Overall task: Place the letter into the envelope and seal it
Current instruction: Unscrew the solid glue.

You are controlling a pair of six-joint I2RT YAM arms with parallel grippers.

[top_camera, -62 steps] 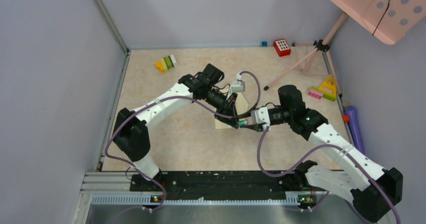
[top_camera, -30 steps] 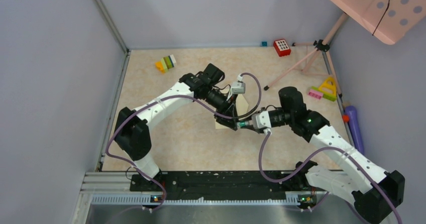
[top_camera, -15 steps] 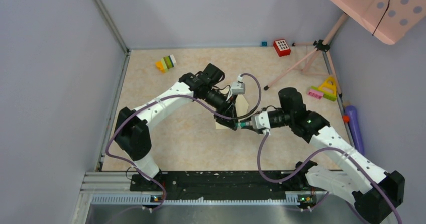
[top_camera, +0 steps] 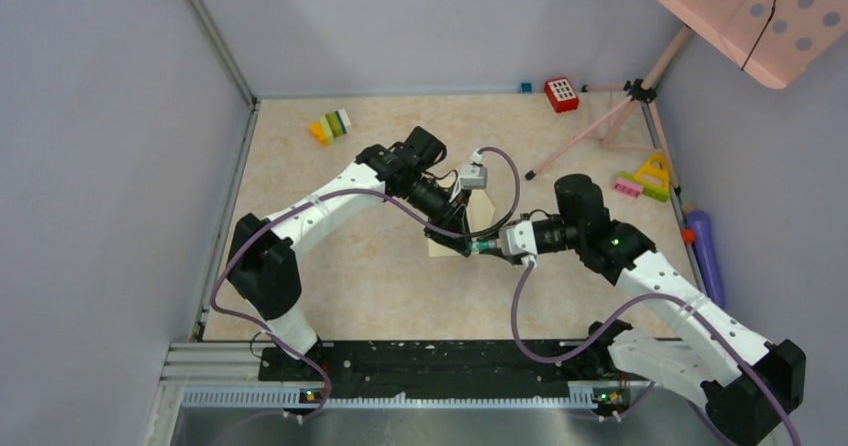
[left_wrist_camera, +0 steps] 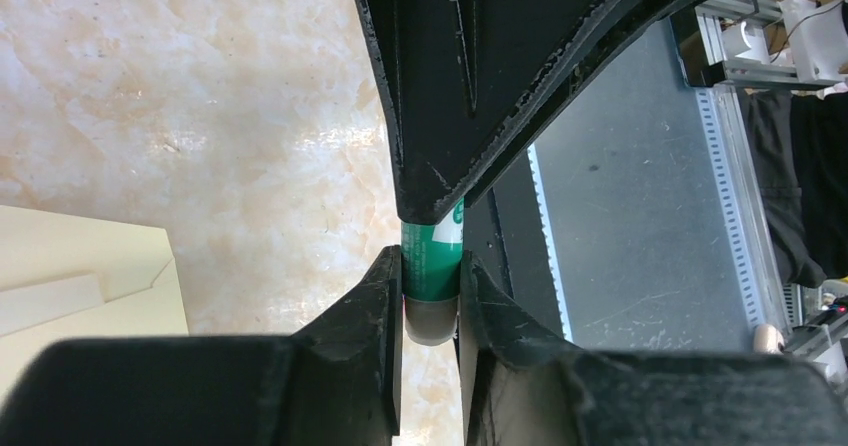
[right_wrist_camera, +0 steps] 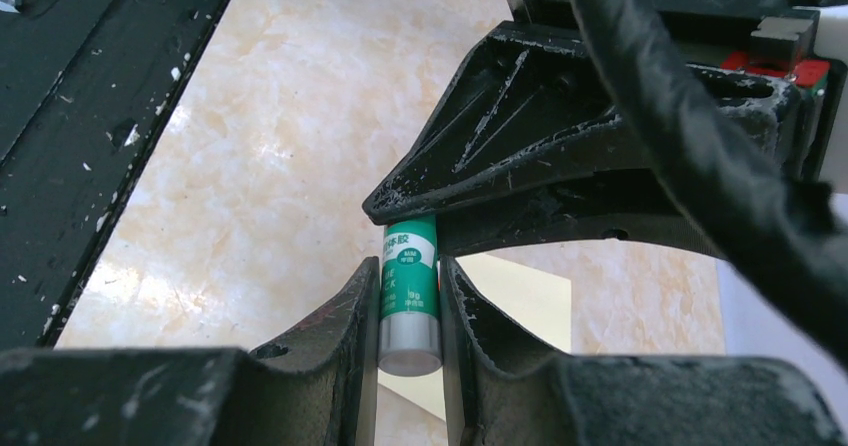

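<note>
Both arms meet mid-table: the right gripper (right_wrist_camera: 408, 291) and the left gripper (left_wrist_camera: 430, 281) each pinch the same green glue stick (right_wrist_camera: 409, 261), fingers narrowly parted around it. Just beyond and beneath them, the envelope (left_wrist_camera: 90, 266) lies flat on the table (top_camera: 350, 276).

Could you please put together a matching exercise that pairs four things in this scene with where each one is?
Things:
1. glue stick
2. envelope
3. red block
4. purple cylinder

Places:
A. at the far edge of the table
B. held by both the left gripper and the right gripper
C. flat on the table, beneath the two grippers
D. along the table's right edge

Pairs: 1-B, 2-C, 3-A, 4-D
</note>
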